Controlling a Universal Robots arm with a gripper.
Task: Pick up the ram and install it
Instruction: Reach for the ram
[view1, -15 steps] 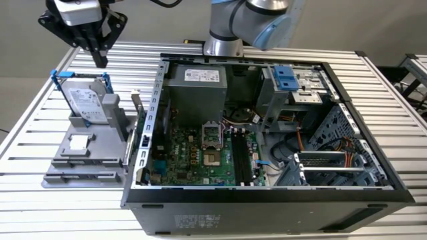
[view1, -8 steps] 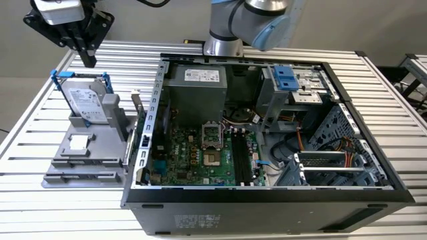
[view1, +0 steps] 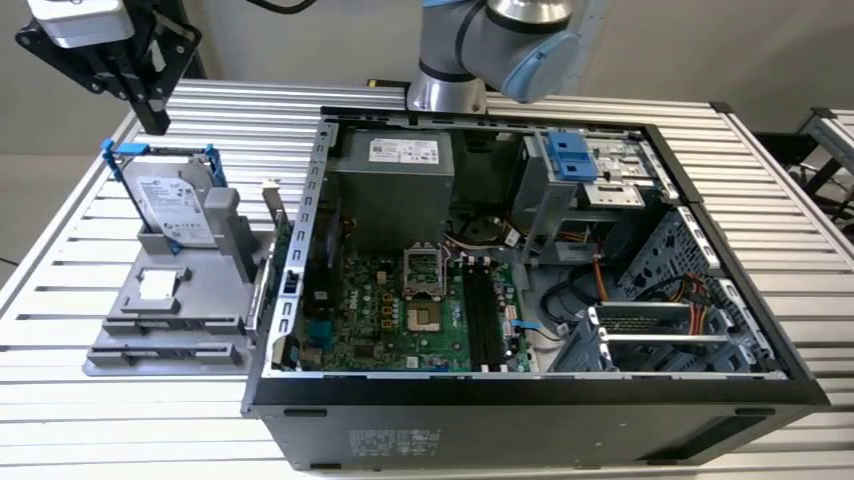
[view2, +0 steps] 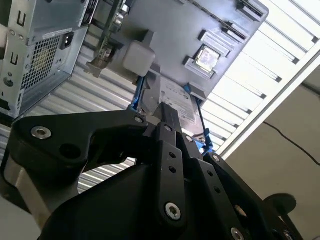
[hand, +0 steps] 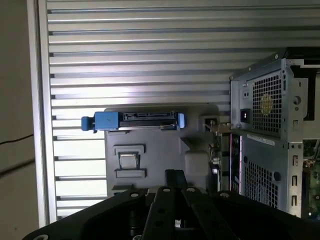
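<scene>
Pincer hovers above hard drive; ram seemingly stands beside.

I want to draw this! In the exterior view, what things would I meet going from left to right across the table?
hard drive in its blue frame → ram stick standing on edge → green circuit board inside the open computer → metal cage
</scene>
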